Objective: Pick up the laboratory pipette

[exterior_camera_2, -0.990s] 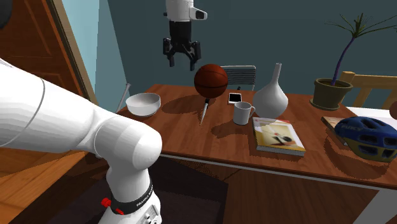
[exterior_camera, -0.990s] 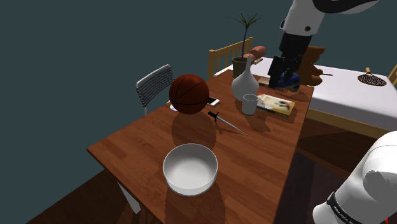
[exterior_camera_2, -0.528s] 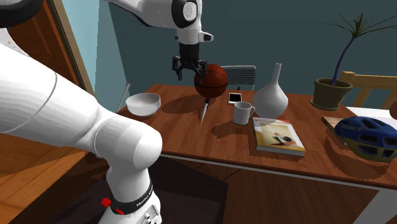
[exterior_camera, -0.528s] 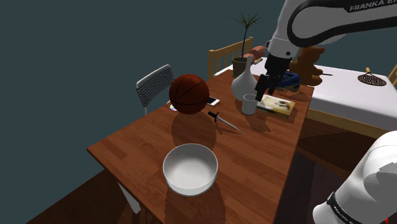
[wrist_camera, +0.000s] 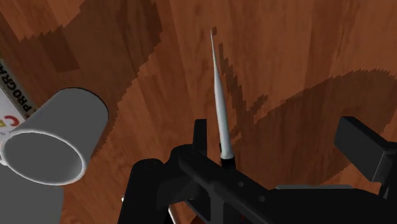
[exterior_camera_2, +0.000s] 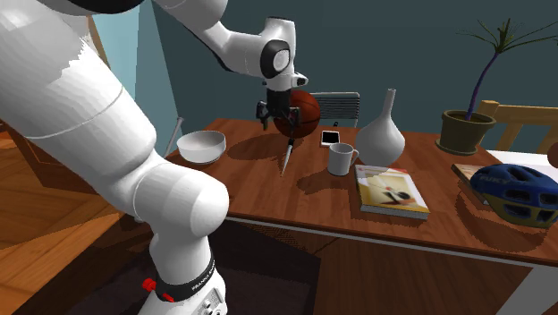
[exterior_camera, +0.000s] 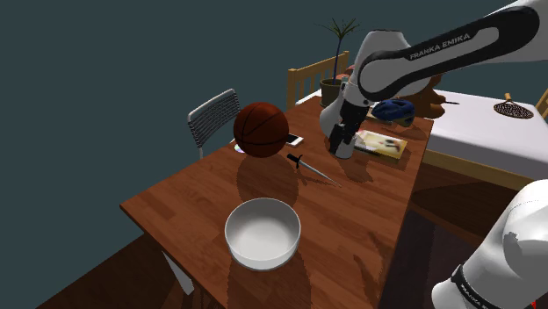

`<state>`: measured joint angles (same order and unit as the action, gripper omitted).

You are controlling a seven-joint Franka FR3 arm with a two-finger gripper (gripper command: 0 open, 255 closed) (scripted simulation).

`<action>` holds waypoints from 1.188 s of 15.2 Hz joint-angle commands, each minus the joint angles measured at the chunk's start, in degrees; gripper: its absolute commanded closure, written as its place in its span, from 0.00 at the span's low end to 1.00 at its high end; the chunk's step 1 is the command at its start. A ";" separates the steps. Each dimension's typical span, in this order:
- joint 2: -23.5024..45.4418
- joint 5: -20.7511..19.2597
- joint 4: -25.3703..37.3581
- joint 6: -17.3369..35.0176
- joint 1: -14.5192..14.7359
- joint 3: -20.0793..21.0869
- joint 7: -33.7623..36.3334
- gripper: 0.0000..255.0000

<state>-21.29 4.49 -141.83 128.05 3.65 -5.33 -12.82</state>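
The pipette [exterior_camera: 313, 169] lies flat on the wooden table [exterior_camera: 202, 197], between the basketball [exterior_camera: 261, 129] and the mug [exterior_camera_2: 340, 158]. It has a black handle and a long pale grey tip [wrist_camera: 220, 95]. My gripper [exterior_camera_2: 279, 121] hangs a little above the pipette's [exterior_camera_2: 286, 157] handle end, in front of the basketball [exterior_camera_2: 302, 109]. Its fingers [wrist_camera: 364, 150] stand apart and open with nothing clasped. In the shoulder view the gripper [exterior_camera: 341, 140] overlaps the mug.
A white bowl [exterior_camera: 263, 233] sits near the table's front. A white mug [wrist_camera: 54, 143], a vase [exterior_camera_2: 382, 134], a book [exterior_camera_2: 391, 190], a phone [exterior_camera_2: 331, 137], a blue helmet [exterior_camera_2: 519, 192] and a potted plant [exterior_camera_2: 465, 130] stand nearby. A chair [exterior_camera: 213, 117] is behind the table.
The arm has swung down and toward the shoulder view's left, from high over the table to low beside the mug above the pipette. The fingers stayed open.
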 commanded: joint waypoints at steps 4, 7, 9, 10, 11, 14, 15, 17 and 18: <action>9.82 3.10 1.02 10.30 1.55 -1.75 -6.28 0.00; 16.61 6.28 3.30 15.48 2.57 -2.39 -10.68 0.00; 21.22 8.92 5.31 18.46 3.04 -2.50 -13.95 0.00; 23.45 10.29 6.42 19.76 3.15 -2.41 -15.59 0.00; 24.04 10.72 6.24 20.49 3.09 -2.28 -15.97 0.00; 25.86 12.12 5.79 22.65 3.05 -2.02 -17.22 0.00; 26.48 12.62 5.67 23.36 3.03 -1.92 -17.67 0.00; 27.77 13.68 5.47 24.77 2.96 -1.68 -18.60 0.00; 28.15 13.99 5.43 25.17 2.93 -1.59 -18.88 0.00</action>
<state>6.36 18.03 -136.35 152.67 6.67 -6.98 -31.21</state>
